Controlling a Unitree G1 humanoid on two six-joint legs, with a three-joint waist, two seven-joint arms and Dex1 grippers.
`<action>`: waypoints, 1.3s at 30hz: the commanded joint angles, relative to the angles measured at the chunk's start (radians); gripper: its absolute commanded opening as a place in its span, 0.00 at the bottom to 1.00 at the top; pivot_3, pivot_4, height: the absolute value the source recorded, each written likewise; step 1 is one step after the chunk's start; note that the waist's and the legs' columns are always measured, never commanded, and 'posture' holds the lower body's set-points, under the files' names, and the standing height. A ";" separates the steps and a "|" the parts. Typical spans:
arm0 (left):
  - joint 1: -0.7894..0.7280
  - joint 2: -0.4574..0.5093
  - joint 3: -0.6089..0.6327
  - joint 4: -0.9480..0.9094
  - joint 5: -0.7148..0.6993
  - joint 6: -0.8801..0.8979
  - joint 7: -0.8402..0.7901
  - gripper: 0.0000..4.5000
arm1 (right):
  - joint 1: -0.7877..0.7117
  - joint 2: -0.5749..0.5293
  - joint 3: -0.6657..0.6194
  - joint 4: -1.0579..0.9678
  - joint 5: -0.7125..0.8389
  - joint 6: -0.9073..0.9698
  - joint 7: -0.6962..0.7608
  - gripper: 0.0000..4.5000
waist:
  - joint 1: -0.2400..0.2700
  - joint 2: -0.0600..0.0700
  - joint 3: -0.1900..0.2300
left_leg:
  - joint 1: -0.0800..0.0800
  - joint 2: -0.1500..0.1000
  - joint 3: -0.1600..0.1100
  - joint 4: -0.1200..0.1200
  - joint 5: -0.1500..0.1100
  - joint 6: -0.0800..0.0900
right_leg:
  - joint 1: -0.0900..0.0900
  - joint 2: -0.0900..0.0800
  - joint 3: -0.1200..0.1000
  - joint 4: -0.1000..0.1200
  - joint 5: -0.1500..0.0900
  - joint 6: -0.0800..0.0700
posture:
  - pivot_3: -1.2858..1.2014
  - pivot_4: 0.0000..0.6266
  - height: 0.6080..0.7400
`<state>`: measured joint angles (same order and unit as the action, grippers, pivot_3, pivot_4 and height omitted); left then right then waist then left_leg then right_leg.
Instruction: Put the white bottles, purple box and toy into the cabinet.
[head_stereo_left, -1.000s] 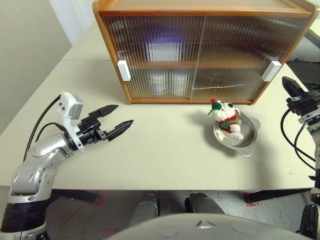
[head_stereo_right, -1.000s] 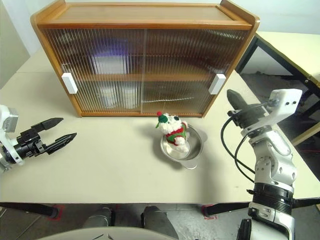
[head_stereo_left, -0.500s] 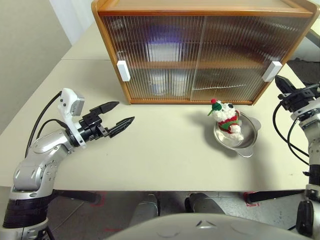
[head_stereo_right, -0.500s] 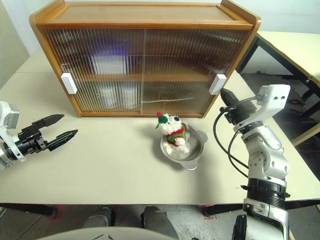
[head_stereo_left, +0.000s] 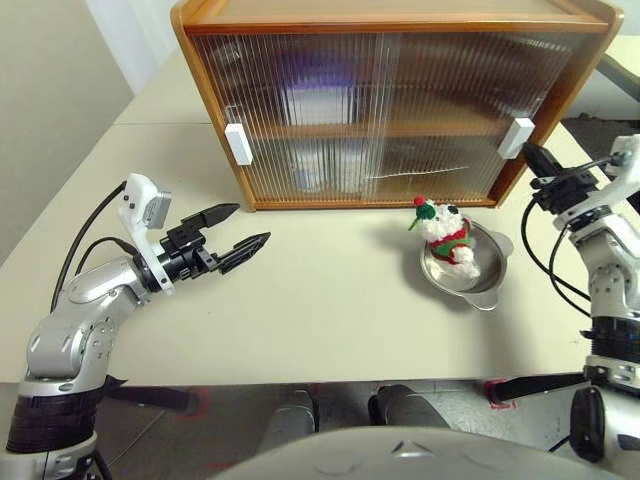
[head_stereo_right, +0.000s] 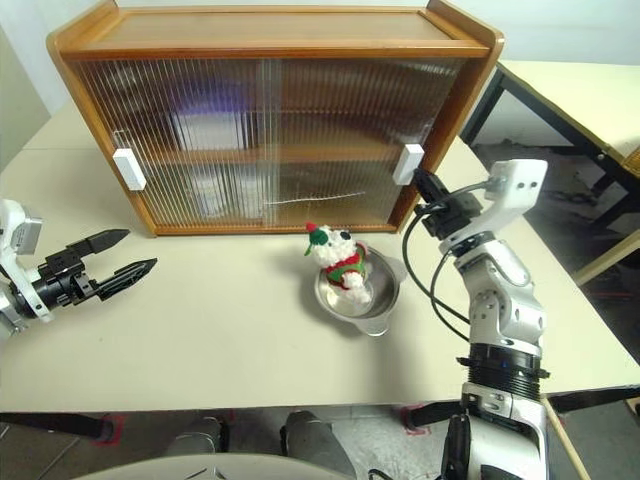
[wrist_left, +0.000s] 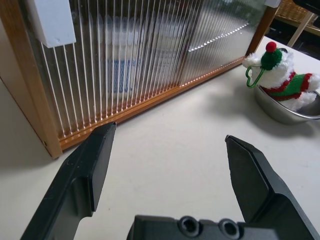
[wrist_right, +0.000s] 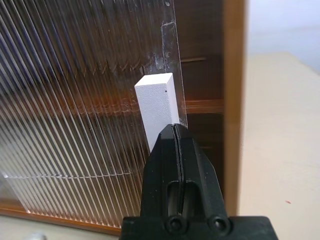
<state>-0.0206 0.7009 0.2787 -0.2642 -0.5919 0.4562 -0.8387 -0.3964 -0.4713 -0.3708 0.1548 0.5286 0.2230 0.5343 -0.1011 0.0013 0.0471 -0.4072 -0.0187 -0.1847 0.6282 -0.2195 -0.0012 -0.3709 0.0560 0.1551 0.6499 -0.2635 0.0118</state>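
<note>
Beige worktop (head_stereo_left: 330, 310) carries a large orange-brown wooden cabinet (head_stereo_left: 390, 20) with ribbed translucent sliding doors, the left shut, the right slightly open; blurred white bottles (head_stereo_left: 325, 165) and a purple box (head_stereo_left: 320, 100) show behind them. Right pincer (wrist_right: 174, 131), closed, points at the cabinet's right white handle (wrist_right: 157, 107), touching it. Left pincer (head_stereo_left: 234, 232) hovers open, empty, well apart from the fluffy white toy (head_stereo_left: 445, 228) in a steel bowl (head_stereo_left: 480, 290) near the right pincer.

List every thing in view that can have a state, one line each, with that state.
cabinet: left sliding door shut, right one slightly open.
toy: sitting in the steel bowl, not yet in the cabinet.
left gripper: jaws open, empty.
right gripper: jaws shut, at the white door handle.
</note>
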 joint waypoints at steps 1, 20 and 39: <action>0.028 -0.003 0.003 0.000 0.010 0.001 0.007 1.00 | -0.015 0.016 0.025 -0.005 -0.001 0.003 0.016 0.01 | 0.000 0.000 0.000 | 0.000 0.000 0.000 0.000 0.000 0.000 | 0.000 0.000 0.000 0.000 0.000 0.000 | 0.46 0.11 1.00; 0.148 0.012 0.070 -0.008 0.009 -0.029 -0.007 1.00 | -0.109 0.113 0.126 0.031 0.006 0.023 0.103 0.01 | -0.001 0.000 0.000 | 0.001 0.002 0.000 0.000 0.000 0.000 | 0.000 0.002 0.000 0.001 -0.003 -0.010 | 0.47 0.13 1.00; 0.171 0.027 0.065 -0.011 0.020 -0.051 -0.026 1.00 | -0.210 0.232 0.252 -0.003 -0.003 0.106 0.106 0.01 | -0.004 0.002 0.002 | 0.005 0.030 0.000 -0.004 -0.002 -0.012 | -0.006 0.031 0.001 0.002 0.007 -0.034 | 0.48 0.13 1.00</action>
<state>0.1403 0.7265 0.3382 -0.2658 -0.5777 0.4044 -0.8656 -0.5906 -0.2497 -0.1402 0.1639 0.5297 0.3181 0.6332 -0.1055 0.0033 0.0490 -0.4026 0.0125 -0.1851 0.6242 -0.2219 -0.0132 -0.3769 0.0886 0.1560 0.6518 -0.2567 -0.0229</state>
